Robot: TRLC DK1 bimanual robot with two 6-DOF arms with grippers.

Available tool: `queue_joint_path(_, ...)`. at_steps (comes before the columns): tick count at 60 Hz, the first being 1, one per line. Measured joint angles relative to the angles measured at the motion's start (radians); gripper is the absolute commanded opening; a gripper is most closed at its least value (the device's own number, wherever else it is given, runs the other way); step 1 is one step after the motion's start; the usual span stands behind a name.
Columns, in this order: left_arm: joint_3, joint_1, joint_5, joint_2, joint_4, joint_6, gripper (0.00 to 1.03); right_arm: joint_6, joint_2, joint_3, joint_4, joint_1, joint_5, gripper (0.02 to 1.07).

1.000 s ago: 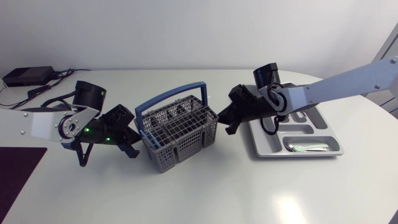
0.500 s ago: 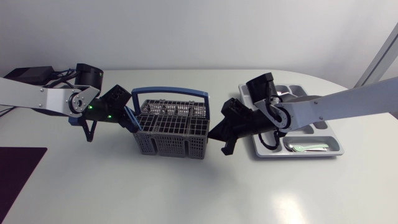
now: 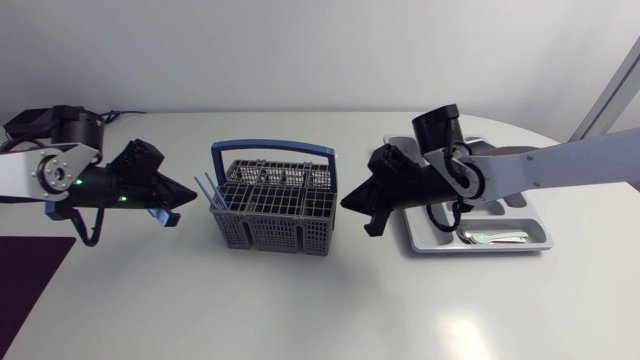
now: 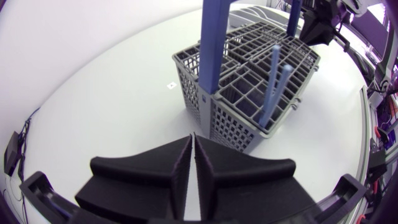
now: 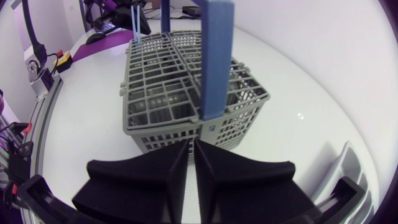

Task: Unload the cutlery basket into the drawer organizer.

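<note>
The grey cutlery basket [image 3: 275, 210] with its blue handle [image 3: 273, 150] stands upright mid-table. Thin blue cutlery [image 3: 208, 190] sticks up from its left end compartment. My left gripper [image 3: 192, 190] is just left of the basket, shut and empty, apart from it. In the left wrist view its fingers [image 4: 191, 140] meet ahead of the basket [image 4: 249, 93] and the blue cutlery [image 4: 273, 81]. My right gripper [image 3: 347, 203] is just right of the basket, shut and empty; its wrist view shows it [image 5: 191, 146] before the basket's wall [image 5: 186, 106]. The grey organizer [image 3: 425, 240] lies to the right.
A pale spoon [image 3: 495, 238] lies in the organizer's front compartment. My right arm crosses over the organizer's back half. A black box with cables [image 3: 30, 122] sits at the back left. A dark patch [image 3: 25, 275] borders the table's front left.
The basket, turned askew a second ago, now stands square. Both grippers were then at its ends; the left one has drawn back to the left, the right one is still just beside the right end.
</note>
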Motion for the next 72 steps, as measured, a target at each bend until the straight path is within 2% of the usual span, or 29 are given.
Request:
queue_joint_path(2,-0.005,0.011,0.015,-0.021,-0.012,0.015,0.26,-0.001,-0.013,-0.002,0.000,-0.007,0.002,0.74)
queue_joint_path(6,-0.009,0.033,0.066,-0.048,-0.055,0.050,0.33,-0.003,-0.045,-0.007,-0.006,-0.018,0.002,0.93)
queue_joint_path(11,-0.009,0.055,0.149,-0.054,-0.125,0.098,0.42,-0.003,-0.089,-0.021,-0.010,-0.026,0.002,1.00)
queue_joint_path(16,-0.006,0.074,0.229,-0.050,-0.214,0.152,0.53,-0.004,-0.138,-0.048,-0.018,-0.033,-0.003,1.01)
queue_joint_path(21,0.023,0.084,0.297,-0.024,-0.323,0.217,0.57,-0.011,-0.177,-0.078,-0.029,-0.040,-0.010,1.01)
queue_joint_path(27,0.065,0.085,0.344,0.024,-0.379,0.268,0.57,-0.023,-0.202,-0.112,-0.034,-0.049,-0.010,1.01)
queue_joint_path(48,0.147,0.081,0.423,0.090,-0.386,0.283,0.56,-0.029,-0.260,-0.182,-0.039,-0.053,-0.013,1.02)
queue_joint_path(56,0.155,0.072,0.442,0.092,-0.387,0.282,0.40,-0.029,-0.285,-0.193,-0.048,-0.053,-0.014,1.02)
queue_joint_path(61,0.156,0.067,0.451,0.094,-0.387,0.283,0.38,-0.029,-0.312,-0.202,-0.062,-0.053,-0.014,1.02)
queue_joint_path(69,0.160,0.050,0.460,0.106,-0.387,0.283,0.26,-0.029,-0.360,-0.219,-0.081,-0.052,-0.016,1.02)
queue_joint_path(72,0.163,0.045,0.460,0.111,-0.387,0.283,0.24,-0.029,-0.373,-0.225,-0.087,-0.052,-0.017,1.02)
